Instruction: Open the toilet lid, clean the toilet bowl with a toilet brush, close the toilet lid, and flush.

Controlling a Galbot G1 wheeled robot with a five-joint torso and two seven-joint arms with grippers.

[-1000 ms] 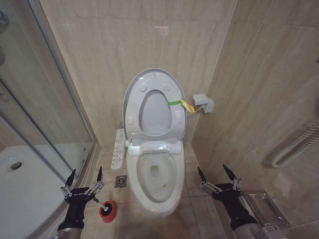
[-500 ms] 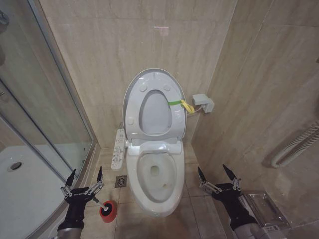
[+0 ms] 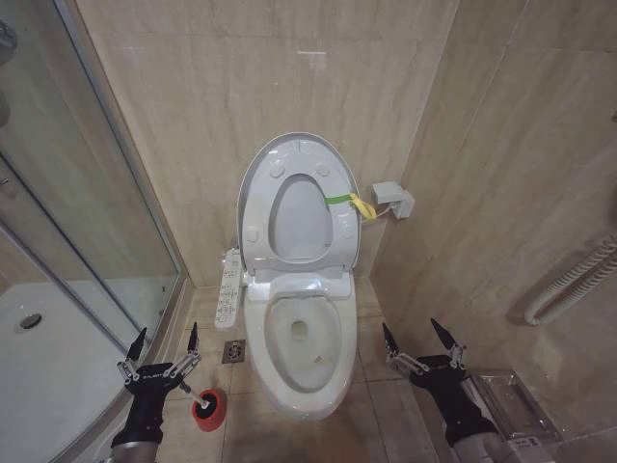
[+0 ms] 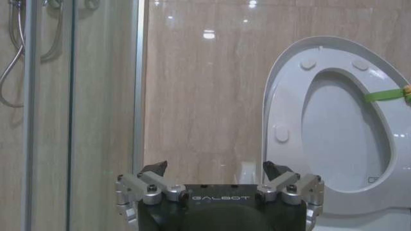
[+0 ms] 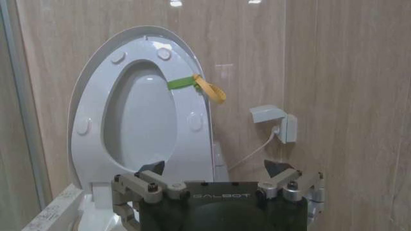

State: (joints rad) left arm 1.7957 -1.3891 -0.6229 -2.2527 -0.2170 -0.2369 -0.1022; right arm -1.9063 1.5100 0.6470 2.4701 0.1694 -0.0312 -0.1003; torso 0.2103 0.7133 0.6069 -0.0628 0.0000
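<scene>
Toilet brush (image 3: 196, 396) comes first, nearest the robot: its thin white handle leans out of a small red cup (image 3: 208, 409) on the floor tiles, below the left gripper (image 3: 165, 349) and between the shower glass (image 3: 92, 231) and the toilet bowl (image 3: 301, 362). It is parked within easy reach of that arm, which suggests the left side is meant to lift it. The left gripper is held level well above the floor, its 2 fingers spread wide apart, holding nothing and touching nothing; the handle's tip sits close under its right finger but I cannot tell if they meet. The left wrist view shows the same spread fingers (image 4: 153, 169) with only wall and glass between them.

On the other side of the bowl the right gripper (image 3: 417, 340) hovers at about the same height, also fully spread and empty, well apart from the pedestal, apparently waiting.

Between the 2 arms the bowl stands uncovered, with some yellowish marks on its inner wall. Farther back, the toilet lid (image 3: 258, 183) and the ring seat (image 3: 299, 220) are both tipped up against the wall, so the opening step looks done and brushing is what remains. A yellow-green strap (image 3: 349, 203) is tied at the lid's right edge, likely as a pull loop for a gripper. A button panel (image 3: 228, 287) sits along the bowl's left side, and a wall socket (image 3: 393, 200) is mounted beyond.
</scene>
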